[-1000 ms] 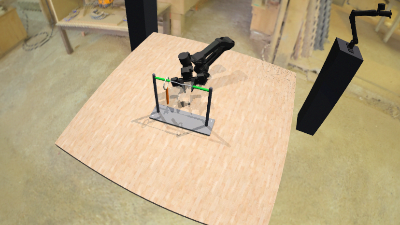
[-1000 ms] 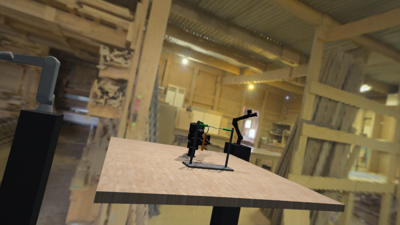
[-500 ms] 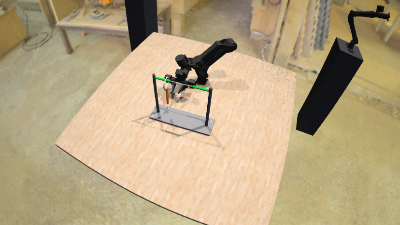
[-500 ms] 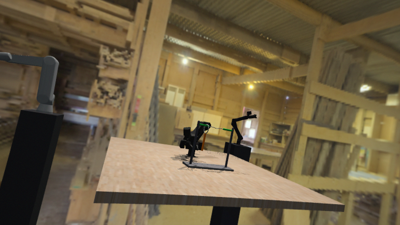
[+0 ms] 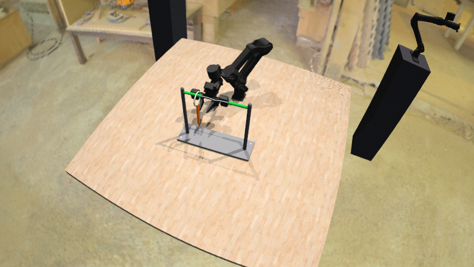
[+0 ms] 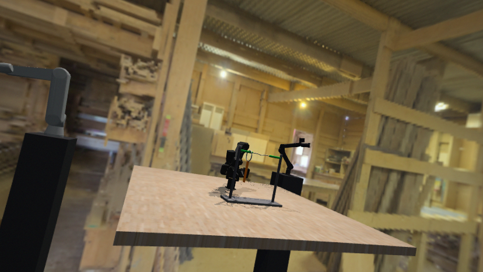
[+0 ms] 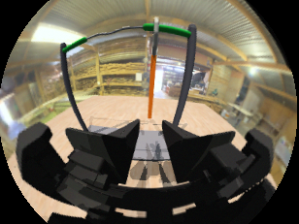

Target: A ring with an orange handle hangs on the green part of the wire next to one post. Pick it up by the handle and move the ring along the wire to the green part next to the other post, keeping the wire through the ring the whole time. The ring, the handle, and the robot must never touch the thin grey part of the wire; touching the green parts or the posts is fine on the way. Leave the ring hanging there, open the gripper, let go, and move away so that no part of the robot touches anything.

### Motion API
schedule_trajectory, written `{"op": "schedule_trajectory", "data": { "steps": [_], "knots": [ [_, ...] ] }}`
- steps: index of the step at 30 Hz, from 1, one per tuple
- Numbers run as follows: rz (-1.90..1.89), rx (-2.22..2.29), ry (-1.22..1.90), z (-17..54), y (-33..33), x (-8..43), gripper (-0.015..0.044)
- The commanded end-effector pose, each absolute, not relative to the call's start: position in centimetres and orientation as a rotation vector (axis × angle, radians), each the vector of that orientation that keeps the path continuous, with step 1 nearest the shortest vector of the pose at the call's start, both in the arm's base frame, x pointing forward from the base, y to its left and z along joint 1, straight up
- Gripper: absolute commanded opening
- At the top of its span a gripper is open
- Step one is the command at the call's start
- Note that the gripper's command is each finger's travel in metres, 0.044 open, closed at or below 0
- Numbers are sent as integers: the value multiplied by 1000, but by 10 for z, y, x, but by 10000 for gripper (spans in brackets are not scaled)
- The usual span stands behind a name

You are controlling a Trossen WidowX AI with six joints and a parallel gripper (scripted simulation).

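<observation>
Black pedestal (image 5: 389,106) (image 6: 295,184), bearing a second black arm (image 5: 417,31) (image 6: 287,159) with its outer segment extended sideways. Grey arm (image 6: 58,94), mounted upon a tall black column (image 6: 37,199). Wooden workbench (image 5: 109,32) in the background, with an orange object (image 5: 125,3) on top.

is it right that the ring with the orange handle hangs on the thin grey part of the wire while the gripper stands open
Not quite: the ring hangs on a green part of the wire, near one post, as the top view shows. The gripper does stand open.
</observation>
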State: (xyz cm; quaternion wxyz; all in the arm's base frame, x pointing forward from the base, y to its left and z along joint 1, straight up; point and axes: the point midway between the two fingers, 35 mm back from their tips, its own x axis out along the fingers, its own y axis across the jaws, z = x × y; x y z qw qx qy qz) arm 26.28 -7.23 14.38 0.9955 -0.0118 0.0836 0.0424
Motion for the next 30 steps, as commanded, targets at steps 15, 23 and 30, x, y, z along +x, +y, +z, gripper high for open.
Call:
{"op": "schedule_trajectory", "data": {
  "steps": [15,23,30],
  "knots": [
    [79,-18,161,147,-73,284,160],
    [79,-18,160,147,-73,296,160],
    [79,-18,159,145,-72,306,160]
  ]
}}
